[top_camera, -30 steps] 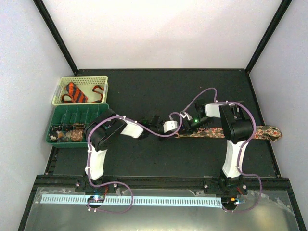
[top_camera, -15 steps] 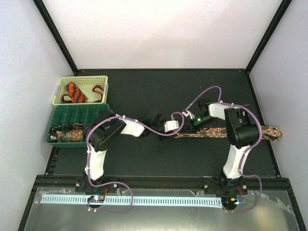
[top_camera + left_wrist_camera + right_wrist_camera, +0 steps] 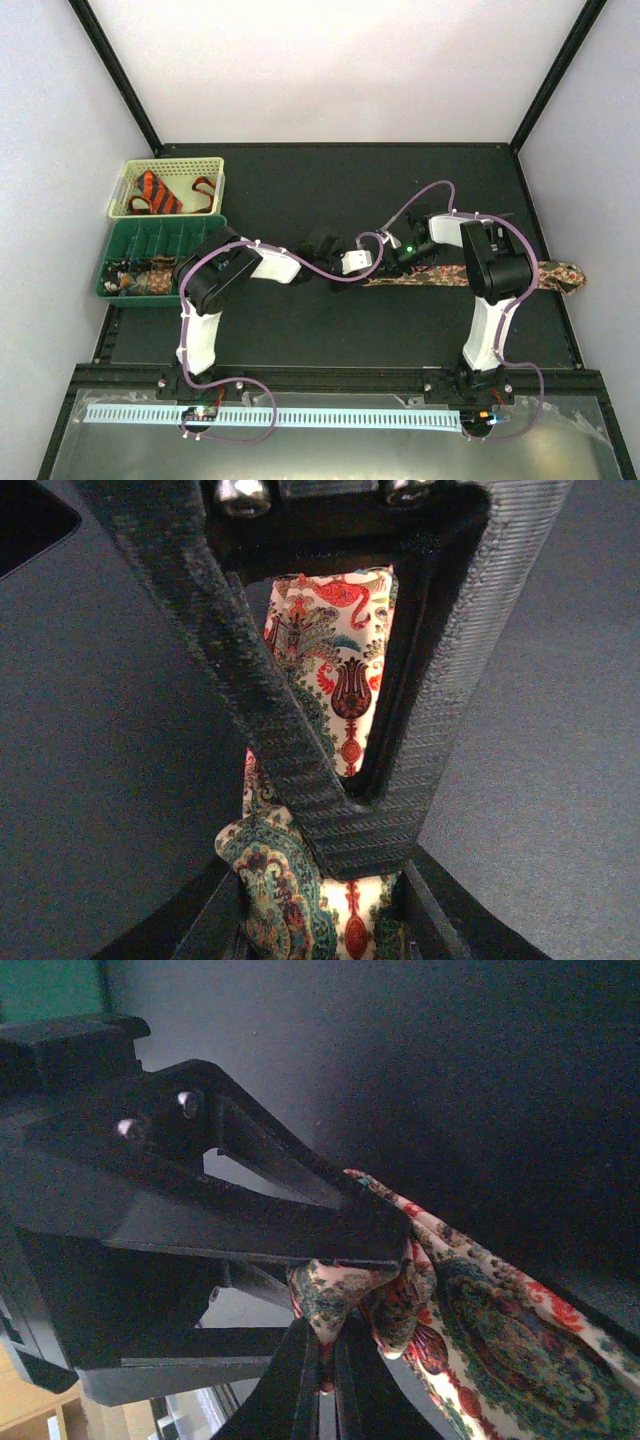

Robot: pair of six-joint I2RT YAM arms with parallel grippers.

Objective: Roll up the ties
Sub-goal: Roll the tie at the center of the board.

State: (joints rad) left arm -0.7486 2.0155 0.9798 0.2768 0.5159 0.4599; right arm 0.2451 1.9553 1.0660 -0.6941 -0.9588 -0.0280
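Observation:
The brown-green-red speckled tie (image 3: 470, 275) lies as a long strip across the right half of the table; it also shows in the left wrist view (image 3: 335, 670) and the right wrist view (image 3: 500, 1350). Both grippers meet at its left end. My right gripper (image 3: 393, 262) (image 3: 330, 1360) is shut, pinching a fold of the tie's end. My left gripper (image 3: 372, 265) (image 3: 320, 920) is closed partway on the bunched end, the fabric filling its jaws. The right gripper's fingers (image 3: 350, 820) sit just above them. The orange tie with black stripes (image 3: 155, 192) lies in a basket.
A pale yellow basket (image 3: 215, 165) stands at the far left. A green divided tray (image 3: 205, 228) in front of it holds small coils (image 3: 140, 280). The speckled tie's wide end (image 3: 565, 275) reaches the table's right edge. Purple cables loop over both arms.
The right arm's elbow has swung to the right and settled slightly back. Both grippers stay at the tie's left end; the left arm has barely moved.

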